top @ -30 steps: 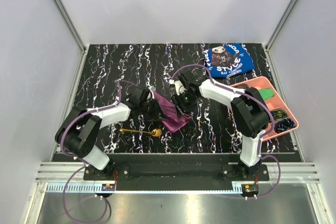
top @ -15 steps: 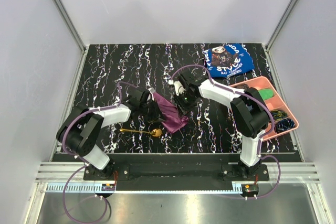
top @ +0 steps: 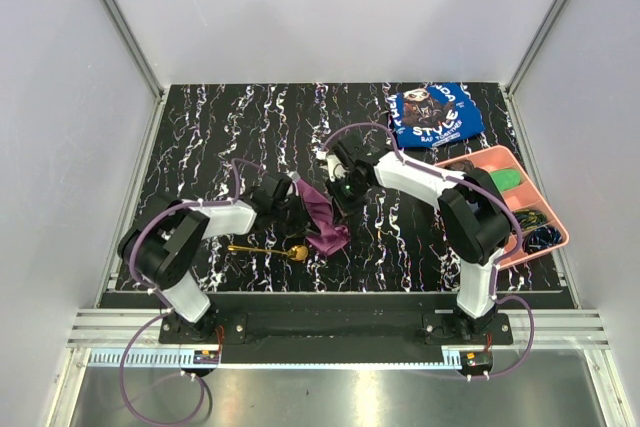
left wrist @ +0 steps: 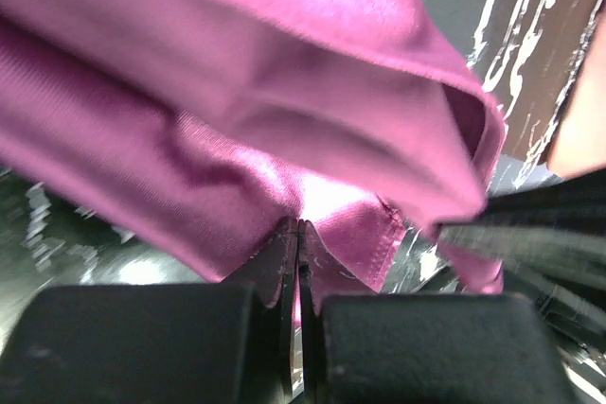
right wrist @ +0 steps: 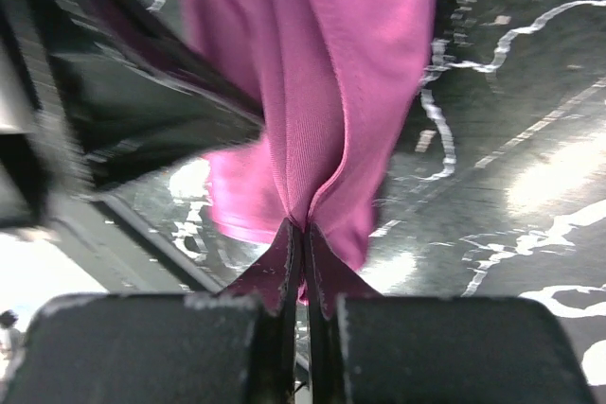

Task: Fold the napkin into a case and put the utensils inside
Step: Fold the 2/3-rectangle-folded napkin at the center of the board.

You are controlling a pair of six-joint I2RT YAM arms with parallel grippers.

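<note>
A white-veined black table (top: 220, 117) sits between 3 pale grey walls (top: 330, 7) — aluminium posts (top: 115, 17) at the 2 far corners, an aluminium rail (top: 570, 327) along the near edge.

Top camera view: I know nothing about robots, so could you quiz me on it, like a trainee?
1. True or false: the left gripper and right gripper both pinch the napkin.
2. The spoon lies: A) inside the napkin, B) on the table beside it, C) in a drawer.
3. What colour is the printed cloth at the far corner?
Key: 1 true; 2 B; 3 blue.
</note>
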